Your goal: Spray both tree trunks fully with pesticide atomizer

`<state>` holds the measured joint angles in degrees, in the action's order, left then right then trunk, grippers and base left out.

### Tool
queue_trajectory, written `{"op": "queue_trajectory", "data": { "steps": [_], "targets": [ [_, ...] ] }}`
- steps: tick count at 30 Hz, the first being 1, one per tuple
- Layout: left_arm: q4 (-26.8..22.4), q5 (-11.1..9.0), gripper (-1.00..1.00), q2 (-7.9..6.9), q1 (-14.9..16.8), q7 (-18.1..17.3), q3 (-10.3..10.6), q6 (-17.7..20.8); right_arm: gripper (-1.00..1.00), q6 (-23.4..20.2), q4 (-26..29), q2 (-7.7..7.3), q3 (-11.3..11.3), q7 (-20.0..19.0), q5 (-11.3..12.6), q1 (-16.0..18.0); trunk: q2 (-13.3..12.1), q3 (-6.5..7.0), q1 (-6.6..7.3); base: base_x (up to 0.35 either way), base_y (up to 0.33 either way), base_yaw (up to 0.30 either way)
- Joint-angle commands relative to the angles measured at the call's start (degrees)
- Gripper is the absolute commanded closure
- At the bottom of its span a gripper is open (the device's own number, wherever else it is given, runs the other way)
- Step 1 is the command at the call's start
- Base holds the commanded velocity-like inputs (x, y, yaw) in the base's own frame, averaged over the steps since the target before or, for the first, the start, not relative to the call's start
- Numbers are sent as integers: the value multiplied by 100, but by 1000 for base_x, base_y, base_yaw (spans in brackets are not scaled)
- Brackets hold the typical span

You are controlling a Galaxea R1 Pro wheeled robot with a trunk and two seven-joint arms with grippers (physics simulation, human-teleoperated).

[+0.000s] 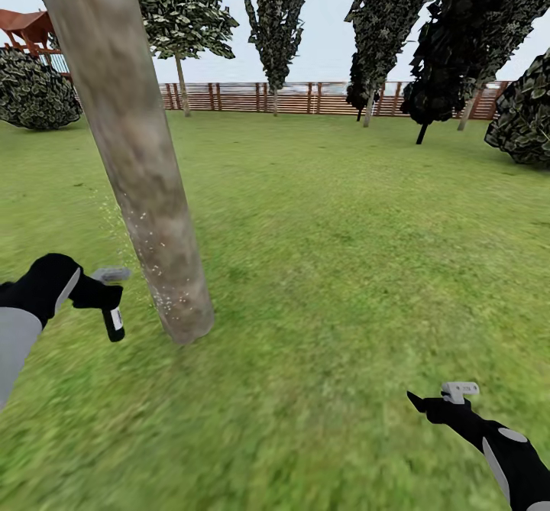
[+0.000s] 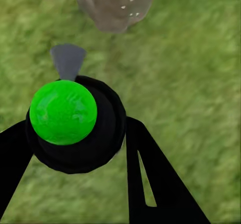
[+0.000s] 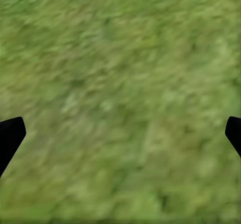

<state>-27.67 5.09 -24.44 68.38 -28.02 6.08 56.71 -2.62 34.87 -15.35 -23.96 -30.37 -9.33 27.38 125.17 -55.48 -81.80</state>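
While the left gripper (image 1: 98,293) grips the pesticide atomizer (image 1: 112,306) low beside the near tree trunk (image 1: 145,182) in the head view, white specks dot only the trunk's lower stretch on the side facing the bottle; the bark higher up looks bare. The risk, as I judge it, is patchy cover: if the nozzle holds this height, the upper trunk and its far side get nothing. The right gripper (image 1: 437,406) hangs apart over the grass (image 1: 344,251), spread and holding nothing, well clear of the trunk. Other trees stand far off by the fence (image 1: 305,98), so the second trunk is a drive away.

From the left wrist, the fingers (image 2: 145,169) clamp the black bottle (image 2: 100,148) under its green spot (image 2: 63,112), and the grey trigger head (image 2: 68,61) aims toward the speckled trunk base (image 2: 113,5). A slip in this grasp would swing the spray onto lawn.

From the right wrist, both fingertips (image 3: 11,133) sit wide apart above grass (image 3: 120,93)
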Motion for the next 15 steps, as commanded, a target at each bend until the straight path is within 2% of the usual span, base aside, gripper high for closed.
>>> {"op": "queue_trajectory", "data": {
  "steps": [1, 3, 4, 7, 9, 10, 13, 15],
  "targets": [
    [-29, 53, 100, -6, 4, -51, 24, 5, -100, -26, 11, 6, -39, -48, -51, 4, 2, -5, 1, 0, 0, 0],
    [-64, 55, 100, -22, 56, -42, 25, 33, -100, -28, 11, 6, -39, -48, -51, 4, 2, -5, 1, 0, 0, 0],
    [-114, 60, 100, -40, 203, -60, 25, 64, -100, -28, 11, 6, -39, -48, -51, 4, 2, -5, 1, 0, 0, 0],
    [-139, 81, 100, -65, 1050, -140, 32, 125, -100, -26, 11, 6, -39, -48, -51, 4, 2, -5, 1, 0, 0, 0],
    [-135, 94, 100, -69, 1441, -149, 45, 149, -100, -26, 11, 6, -39, -48, -53, 4, 2, -5, 1, 0, 0, 0],
    [-134, 96, 100, -62, 1505, -150, 58, 153, -100, -27, 11, 5, -39, -48, -52, 4, 2, -5, 1, 0, 0, 0],
    [-134, 81, 100, -57, 1436, -152, 68, 150, -100, -24, 11, 4, -39, -48, -51, 4, 2, -5, 1, 0, 0, 0],
    [-154, 65, 100, -58, 880, -159, 38, 95, -100, -24, 11, -1, -46, -48, -53, 4, 2, -5, 1, 0, 0, 0]
  ]
}}
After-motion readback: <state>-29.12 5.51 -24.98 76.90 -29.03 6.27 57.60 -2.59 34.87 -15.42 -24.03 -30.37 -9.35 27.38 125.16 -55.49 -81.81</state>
